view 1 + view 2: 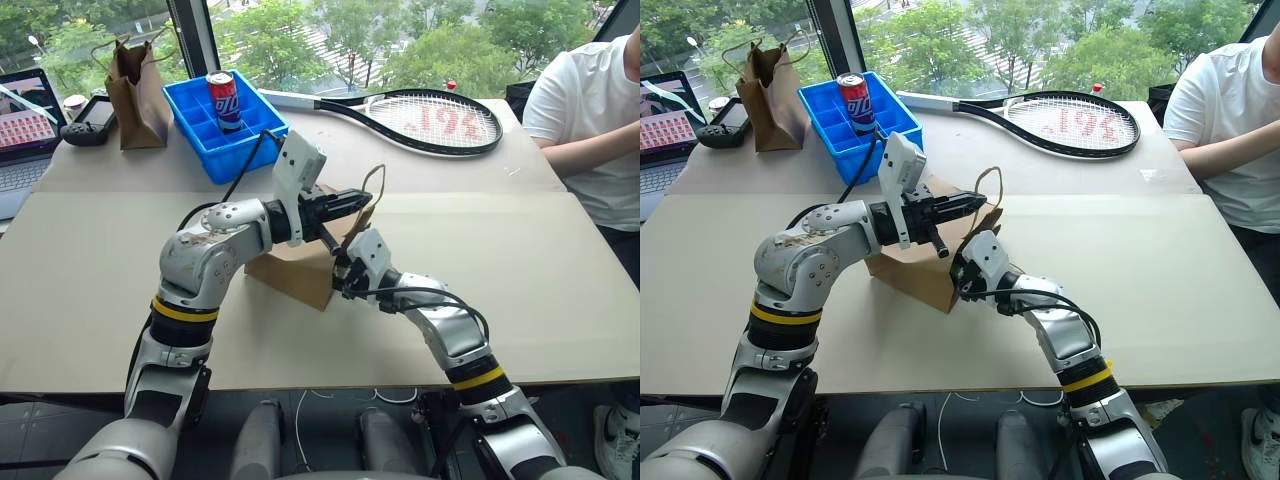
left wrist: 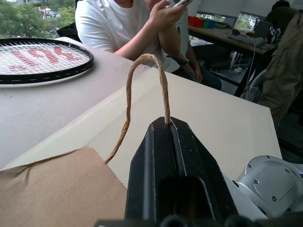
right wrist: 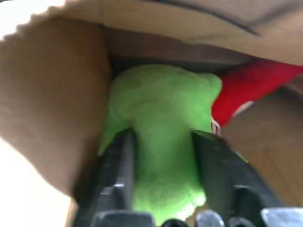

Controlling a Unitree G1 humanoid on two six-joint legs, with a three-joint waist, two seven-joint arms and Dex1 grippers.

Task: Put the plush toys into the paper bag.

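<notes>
Left gripper [image 2: 169,124] clamped on paper bag [image 1: 300,272] handle; right gripper [image 3: 163,177], jaws parted around green toy [image 3: 161,113] inside bag beside red toy [image 3: 246,90]. Release step; next, withdraw.

You see a bright green plush toy [image 3: 161,142] beside a red one [image 3: 246,90] inside the light-brown paper bag [image 1: 300,270]. Behind stand a blue tray [image 1: 215,125] and a black racket [image 1: 430,120] with red-marked strings.

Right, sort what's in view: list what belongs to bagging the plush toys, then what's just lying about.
Job:
- paper bag, its twine handle pinched by the left gripper
- green plush between the right gripper jaws, inside the bag
- red plush, inside

Lying about:
- tennis racket
- blue tray with soda can
- darker bag
- laptop
</notes>
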